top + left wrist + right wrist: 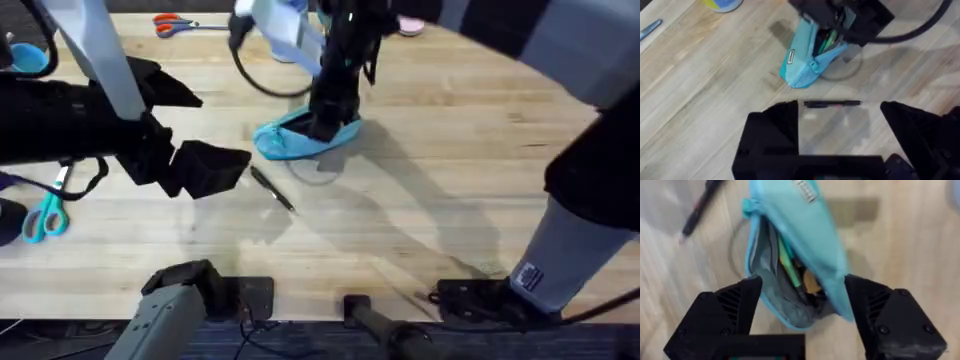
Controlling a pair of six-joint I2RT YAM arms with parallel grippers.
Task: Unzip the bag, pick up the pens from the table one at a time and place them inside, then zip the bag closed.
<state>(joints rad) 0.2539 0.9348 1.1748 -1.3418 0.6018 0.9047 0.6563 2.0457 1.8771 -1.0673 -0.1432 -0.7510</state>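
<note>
The turquoise bag (300,143) lies mid-table with its zipper open; green and other coloured pens show inside the bag (790,275). My right gripper (325,122) hangs right over its open end, open, with its fingers (735,310) on either side of the pouch mouth. A slim dark pen (272,188) lies on the table just in front of the bag (807,60). My left gripper (840,137) hovers open just short of that pen (832,104), holding nothing. In the overhead view the left gripper (232,165) sits left of the pen. The same pen (700,207) appears beside the bag in the right wrist view.
Orange-handled scissors (175,22) lie at the far left edge of the table (430,200). Teal-handled scissors (45,215) rest at the near left. A blue-and-white container (280,25) stands behind the bag. Bare wood stretches to the right of the bag.
</note>
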